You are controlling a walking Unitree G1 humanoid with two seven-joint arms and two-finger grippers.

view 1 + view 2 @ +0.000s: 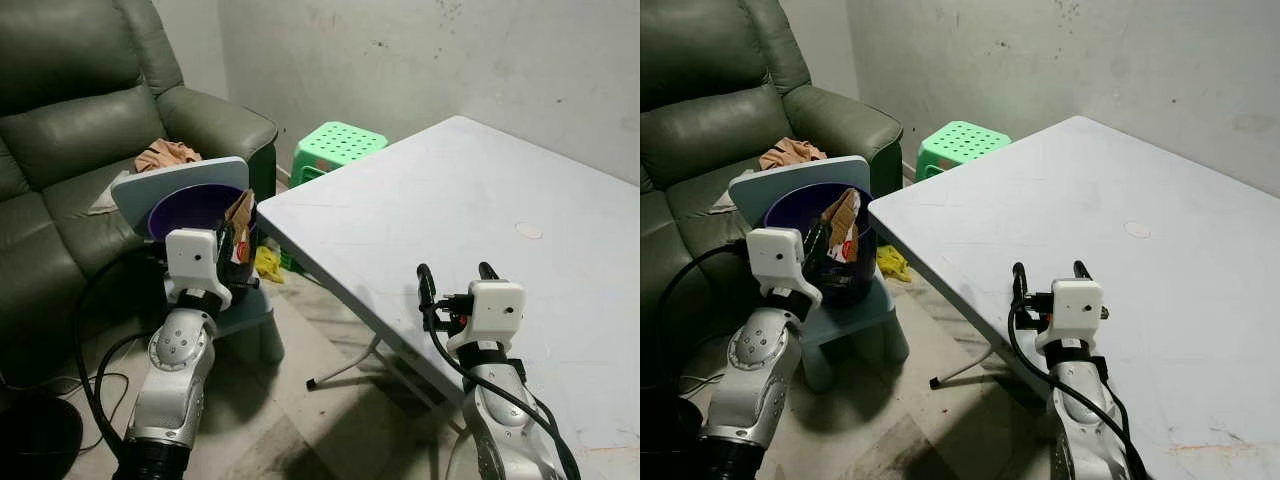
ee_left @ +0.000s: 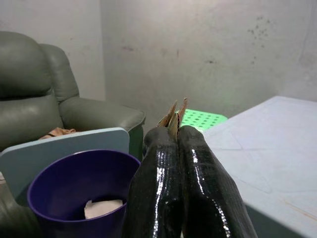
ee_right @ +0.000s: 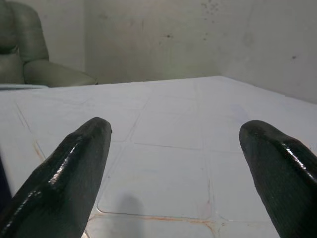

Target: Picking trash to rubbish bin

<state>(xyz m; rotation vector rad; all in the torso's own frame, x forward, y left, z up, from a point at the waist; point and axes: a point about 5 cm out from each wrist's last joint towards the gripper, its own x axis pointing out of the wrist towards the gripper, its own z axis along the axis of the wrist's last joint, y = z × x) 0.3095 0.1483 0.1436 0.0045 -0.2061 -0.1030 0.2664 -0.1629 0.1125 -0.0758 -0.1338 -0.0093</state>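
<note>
A purple rubbish bin (image 1: 190,208) stands on a small light-blue stool (image 1: 250,318) between the sofa and the table. A crumpled white scrap (image 2: 102,208) lies inside the bin. My left gripper (image 1: 229,242) is at the bin's rim on the table side, shut on a brown piece of cardboard trash (image 1: 240,213). The cardboard's tip (image 2: 174,115) pokes out between the pressed-together black fingers (image 2: 163,168). My right gripper (image 1: 456,272) hovers open and empty over the near edge of the grey-white table (image 1: 470,190), its fingertips (image 3: 84,148) wide apart.
A dark green leather sofa (image 1: 70,120) with an orange cloth (image 1: 166,154) stands behind the bin. A green plastic stool (image 1: 338,145) sits by the wall. Yellow litter (image 1: 267,263) lies on the floor under the table edge, near the table's leg (image 1: 345,370). Black cables (image 1: 95,350) trail beside my left arm.
</note>
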